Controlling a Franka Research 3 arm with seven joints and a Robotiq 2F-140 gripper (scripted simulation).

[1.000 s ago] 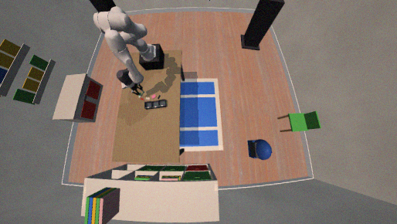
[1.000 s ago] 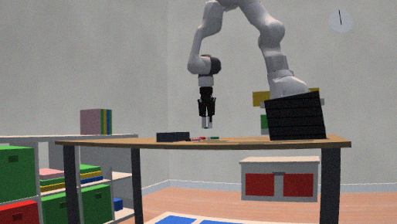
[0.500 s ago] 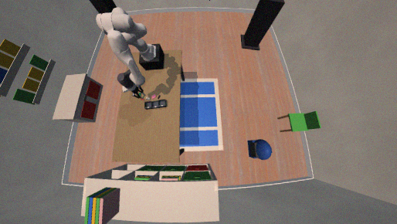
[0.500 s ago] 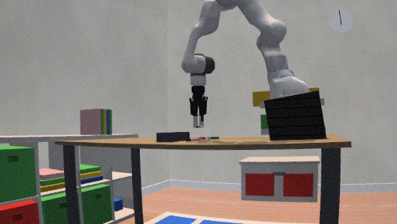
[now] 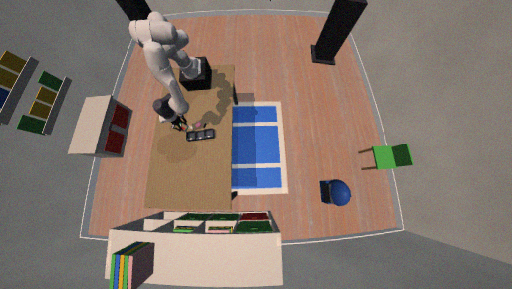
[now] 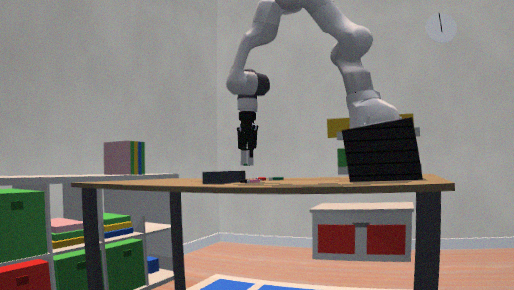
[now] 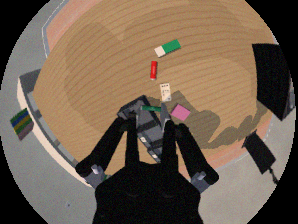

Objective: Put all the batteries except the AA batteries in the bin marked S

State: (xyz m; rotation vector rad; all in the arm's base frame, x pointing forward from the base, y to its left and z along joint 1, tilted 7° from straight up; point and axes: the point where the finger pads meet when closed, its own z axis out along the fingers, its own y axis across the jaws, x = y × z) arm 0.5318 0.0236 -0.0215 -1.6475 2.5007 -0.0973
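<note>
My gripper (image 5: pixel 184 126) (image 6: pixel 247 164) (image 7: pixel 150 107) is shut on a thin green battery (image 7: pixel 150 108), held crosswise between the fingertips well above the table. In the wrist view it overlaps the edge of the row of bins. Three dark grey bins (image 5: pixel 200 135) (image 6: pixel 223 177) stand joined in a row; the fingers partly cover them in the wrist view, and their letters are not readable. A red cylinder (image 7: pixel 153 70), which looks like a battery, lies on the table (image 5: pixel 189 184) (image 6: pixel 350 186) (image 7: pixel 100 55).
A green-and-white block (image 7: pixel 168 48) lies beyond the red cylinder. A white dotted tile (image 7: pixel 165 92) and a pink block (image 7: pixel 180 112) lie close to the bins. The black robot base (image 5: pixel 195 80) (image 6: pixel 382 152) stands at one end of the table.
</note>
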